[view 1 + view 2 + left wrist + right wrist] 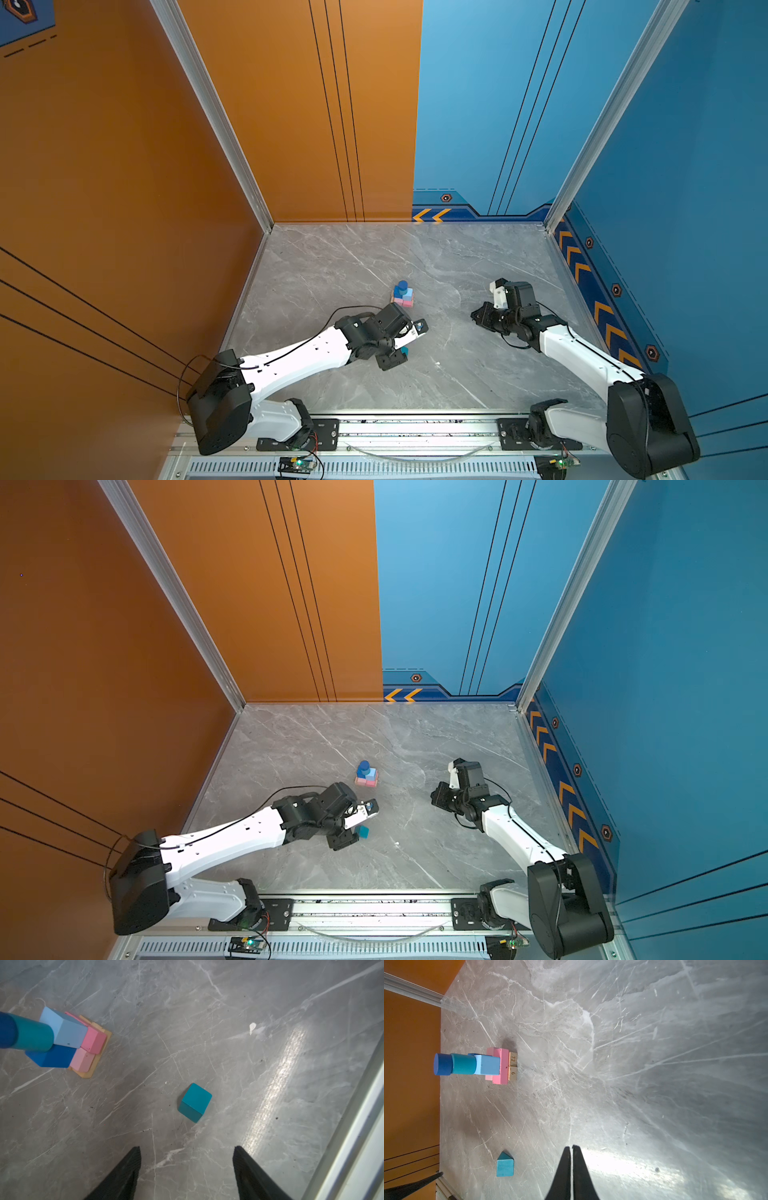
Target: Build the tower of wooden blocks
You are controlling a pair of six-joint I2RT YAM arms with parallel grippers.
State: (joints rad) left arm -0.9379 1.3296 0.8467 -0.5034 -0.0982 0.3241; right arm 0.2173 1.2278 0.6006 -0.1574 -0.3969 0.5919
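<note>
The wood block tower stands mid-table. In the right wrist view its layers show: tan bars at the base, pink bars, a light-blue cube beside a dark-blue cube, a teal cylinder, and a dark-blue cylinder on top. A teal cube lies alone on the table nearer the front. My left gripper hovers over it, open and empty. My right gripper is shut and empty, off to the tower's right.
An orange wall bounds the table on the left and a blue wall on the right. A metal rail carrying both arm bases runs along the front edge. A small white speck lies on the marble.
</note>
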